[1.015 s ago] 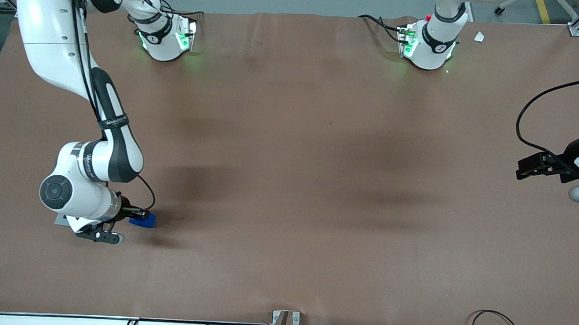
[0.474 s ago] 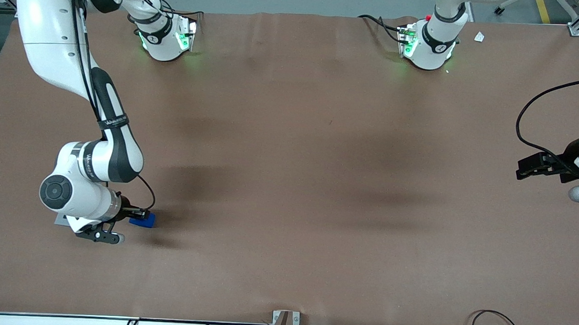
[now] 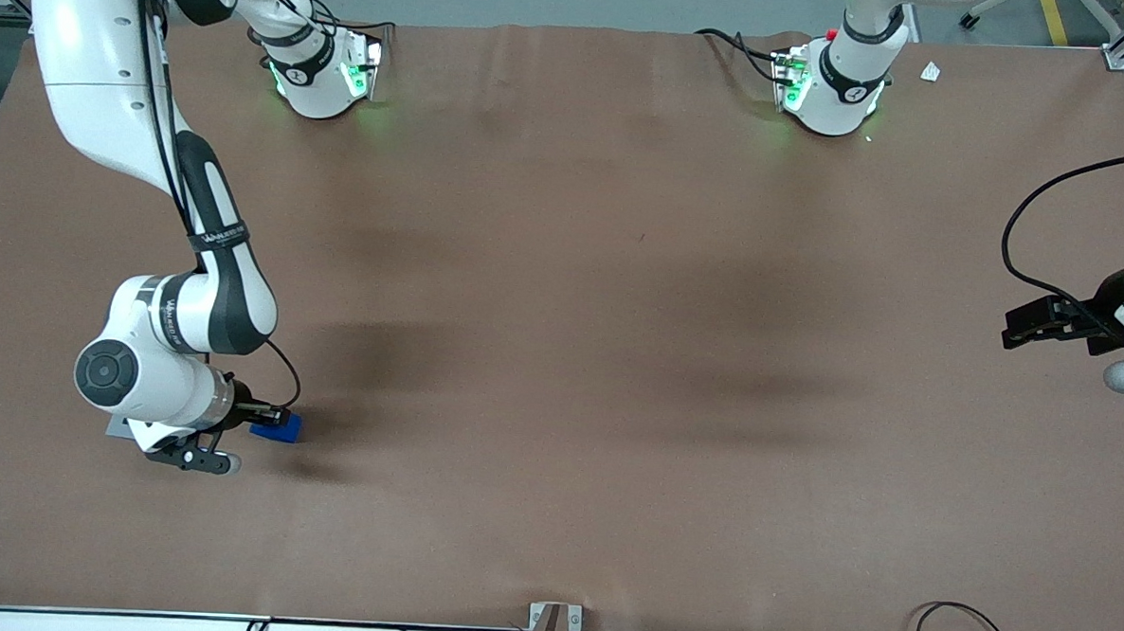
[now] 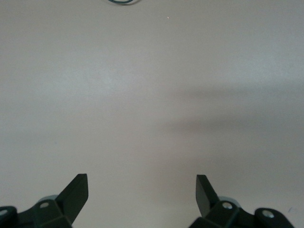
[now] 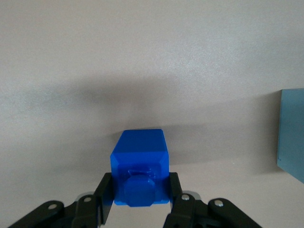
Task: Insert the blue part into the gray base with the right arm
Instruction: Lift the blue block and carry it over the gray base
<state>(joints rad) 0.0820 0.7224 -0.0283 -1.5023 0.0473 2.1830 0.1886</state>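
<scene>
The claw [image 5: 140,202] is closed on the blue part [image 5: 140,167], one finger [image 5: 105,195] pressed against each side of it, low over the brown surface [image 3: 560,353] toward the working arm's end. In the front view the blue part [image 3: 277,426] pokes out from under the right arm [image 3: 158,336]. The gray base [image 5: 290,133] sits near the blue part without touching it; from the front only its corner [image 3: 117,426] shows, under the wrist.

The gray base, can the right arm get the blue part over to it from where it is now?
Probably yes: the pincer grips the blue part, and only bare table lies between it and the gray base beside it.
</scene>
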